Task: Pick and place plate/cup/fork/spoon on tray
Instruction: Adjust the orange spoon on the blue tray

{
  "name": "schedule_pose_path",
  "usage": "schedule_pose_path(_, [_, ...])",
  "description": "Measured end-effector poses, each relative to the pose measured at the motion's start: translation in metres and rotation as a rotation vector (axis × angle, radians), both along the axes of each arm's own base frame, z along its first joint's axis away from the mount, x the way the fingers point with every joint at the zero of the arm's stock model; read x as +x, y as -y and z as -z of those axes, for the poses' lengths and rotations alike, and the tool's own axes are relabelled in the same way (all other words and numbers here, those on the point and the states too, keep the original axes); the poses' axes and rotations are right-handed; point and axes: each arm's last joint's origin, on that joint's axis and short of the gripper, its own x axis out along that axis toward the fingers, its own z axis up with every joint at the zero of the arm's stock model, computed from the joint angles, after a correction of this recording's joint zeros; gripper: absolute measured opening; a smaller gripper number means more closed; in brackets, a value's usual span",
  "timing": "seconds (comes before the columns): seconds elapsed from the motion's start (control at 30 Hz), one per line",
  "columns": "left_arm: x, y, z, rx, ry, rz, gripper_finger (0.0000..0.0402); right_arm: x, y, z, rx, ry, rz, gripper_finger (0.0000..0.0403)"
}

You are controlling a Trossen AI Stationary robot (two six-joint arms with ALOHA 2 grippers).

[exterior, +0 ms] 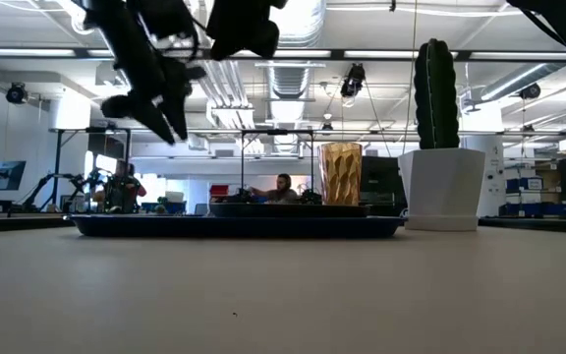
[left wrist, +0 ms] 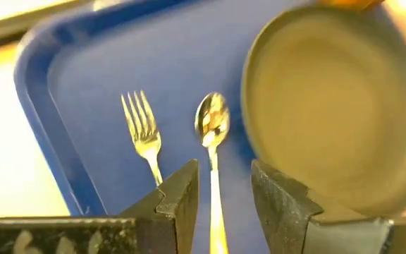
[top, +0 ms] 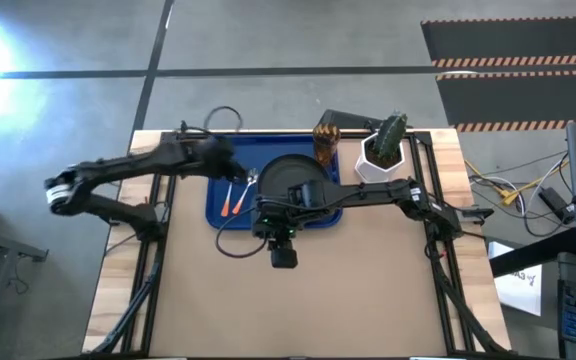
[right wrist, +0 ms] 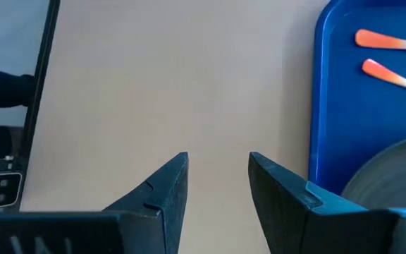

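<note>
Bright blue rimmed plastic tray (top: 220,212) bearing the round matte black plate (top: 290,172), the amber ribbed tumbler cup (top: 327,140), and the orange-handled steel fork (left wrist: 142,131) and spoon (left wrist: 212,121), side by side just beside the plate. Left gripper (left wrist: 223,185) hovers above the spoon, fingers narrowly parted, empty. Right gripper (right wrist: 217,180), over bare table beside the tray, likewise parted and empty. Risk: a low retreat could nudge the smooth cutlery. White pot with cactus (top: 386,148) stands near the cup.
</note>
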Motion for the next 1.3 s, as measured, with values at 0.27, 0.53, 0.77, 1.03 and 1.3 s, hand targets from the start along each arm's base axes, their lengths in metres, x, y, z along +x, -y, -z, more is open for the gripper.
schedule_pose_path(0.27, [-0.056, 0.028, -0.063, 0.120, 0.306, 0.092, 0.0113, 0.006, 0.003, 0.010, 0.021, -0.021, 0.033, 0.0056])
schedule_pose_path(0.53, [-0.111, 0.058, -0.098, 0.278, 0.562, 0.206, 0.0113, 0.036, 0.028, 0.030, 0.043, 0.104, 0.120, 0.0009])
schedule_pose_path(0.77, [-0.144, 0.073, -0.106, 0.349, 0.659, 0.239, 0.0113, 0.050, 0.063, 0.057, 0.066, 0.075, 0.269, 0.0008])
schedule_pose_path(1.03, [-0.149, 0.075, -0.103, 0.379, 0.629, 0.268, 0.0113, 0.057, 0.079, 0.060, 0.022, 0.145, 0.310, 0.0008])
schedule_pose_path(1.3, [-0.120, 0.063, -0.076, 0.271, 0.458, 0.270, 0.0113, 0.026, 0.076, -0.042, -0.006, 0.446, 0.258, 0.0008])
